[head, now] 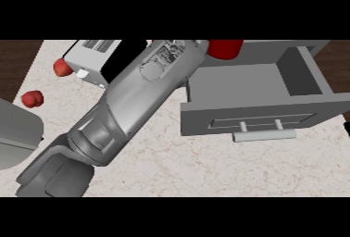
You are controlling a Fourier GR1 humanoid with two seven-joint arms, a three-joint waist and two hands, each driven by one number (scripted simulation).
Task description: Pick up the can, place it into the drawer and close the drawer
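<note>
Pale marbled counter (226,171) under everything. Across it, 1 big grey forearm (130,102), slanting from the near left corner up to the far edge and ending just beside the can. No black hand to be seen there: hidden at the far edge, so cannot tell whether spread, closed or clamped on anything, nor which side's arm.

Toward the far right corner, grey drawer (239,78) pulled wide open, its bar handle (265,135) facing the near edge. At the left edge, grey slab (17,129), nature unclear. At the far left corner, white boxy appliance (92,53), partly behind the forearm.

Red can (224,48) at the far edge, by the drawer's back left corner, only partly showing; inside the drawer or behind it, cannot tell. Probably light, stiff but thin-walled, smooth and a little slippery on the side. Best taken round the middle of the body, thumb opposite fingers, and kept upright.

Smallest: 1 red round thing (63,68) touching the appliance, and a 2nd red round thing (32,98) near the left edge, both well apart from the can.
</note>
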